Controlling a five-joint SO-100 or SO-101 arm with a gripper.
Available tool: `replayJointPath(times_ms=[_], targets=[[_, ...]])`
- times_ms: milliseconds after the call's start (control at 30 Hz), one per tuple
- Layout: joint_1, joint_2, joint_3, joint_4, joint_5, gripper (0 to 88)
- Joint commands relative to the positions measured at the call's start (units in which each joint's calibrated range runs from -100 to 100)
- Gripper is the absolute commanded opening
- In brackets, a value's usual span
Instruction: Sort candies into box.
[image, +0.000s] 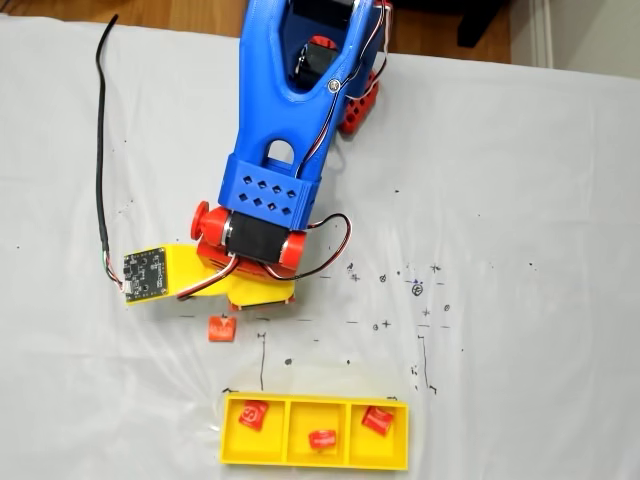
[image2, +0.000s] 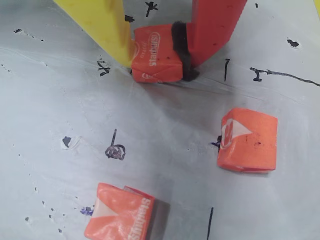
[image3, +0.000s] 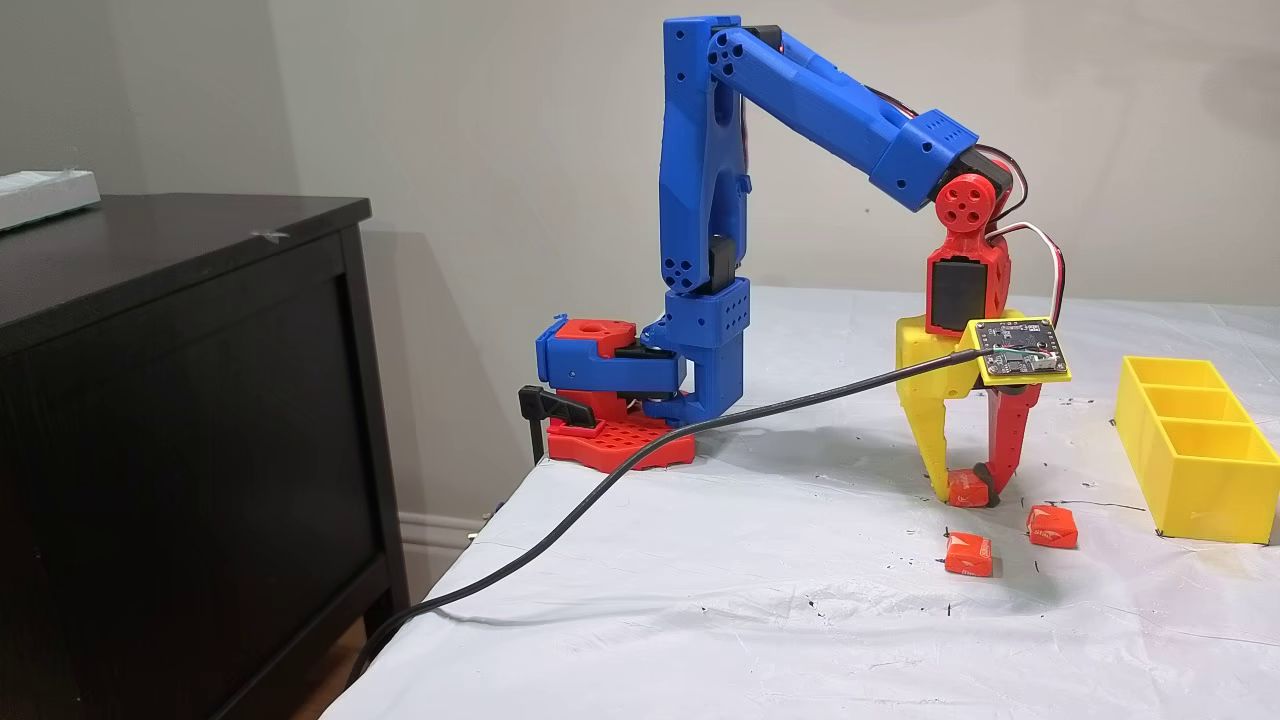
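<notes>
My fingers (image2: 162, 62) are clamped on one candy (image2: 156, 55): the yellow finger (image2: 102, 27) presses its left face and the red finger (image2: 212, 27) with its black pad presses the right, as the wrist view shows them. The candy sits at the very tips and, in a fixed view (image3: 967, 488), it looks to be down on the worktop (image3: 800, 600) or barely off it.

My worry is the shallow hold. With only the tips on a soft, slick wrapper, I judge the sweet could squirt out or twist as I lift, above all if I swing fast.

Two more candies lie just beside my tips: one (image2: 248, 141) to the right and one (image2: 120, 212) below in the wrist view. They are apart from my fingers, but a low sideways drag could knock them, so I reckon a straight rise first is safest.

The box (image: 232, 440) lies near, its three compartments each holding one candy already (image: 253, 414) (image: 322, 438) (image: 377, 420). Its walls stand tall in a fixed view (image3: 1195, 470); too low an approach would strike the rim and shove the tray.

The stretch of worktop between me and the box has one loose candy on it. The black cable (image3: 700, 430) trails away on the far side from the box, out of my path.
</notes>
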Motion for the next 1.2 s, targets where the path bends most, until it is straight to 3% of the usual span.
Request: replayJointPath(times_ms=[0,467,700,833,1167], targets=[[-0.3,-2.4,-4.1,0.4,-0.8,0.2],[-6.3,-28.6,3.0,-11.7,-3.2,0.2],[-12.8,-21.2,-9.1,-8.2,-8.3,0.2],[-16.1,-19.5,-10.8,-13.1,-11.1,0.2],[-21.6,-11.5,-15.3,-16.4,-12.6,0.2]])
